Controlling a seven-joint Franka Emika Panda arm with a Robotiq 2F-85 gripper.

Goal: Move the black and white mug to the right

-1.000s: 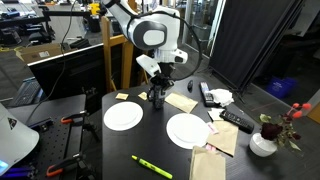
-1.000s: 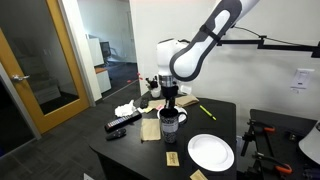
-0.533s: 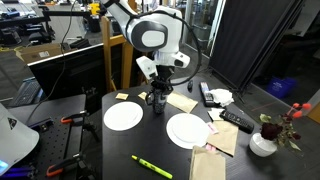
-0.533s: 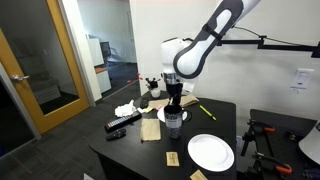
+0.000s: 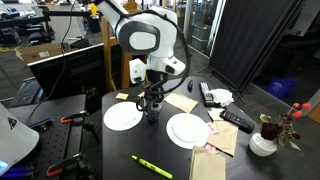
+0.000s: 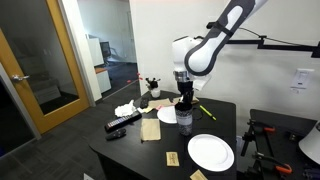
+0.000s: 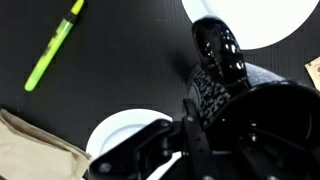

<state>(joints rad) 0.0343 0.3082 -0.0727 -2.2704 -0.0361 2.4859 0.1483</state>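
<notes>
the tool is clamped on the upright black and white mug straight below it, one plate at nine o'clock, the other plate at four.

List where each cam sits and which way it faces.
Exterior view: at the table's end, facing the arm; arm and gripper show, on the black and white mug.
Exterior view: off a table corner, door behind; arm enters from upper right.
Wrist view: looks down at the table; gripper fills the bottom.
All share the mug and white plates.
</notes>
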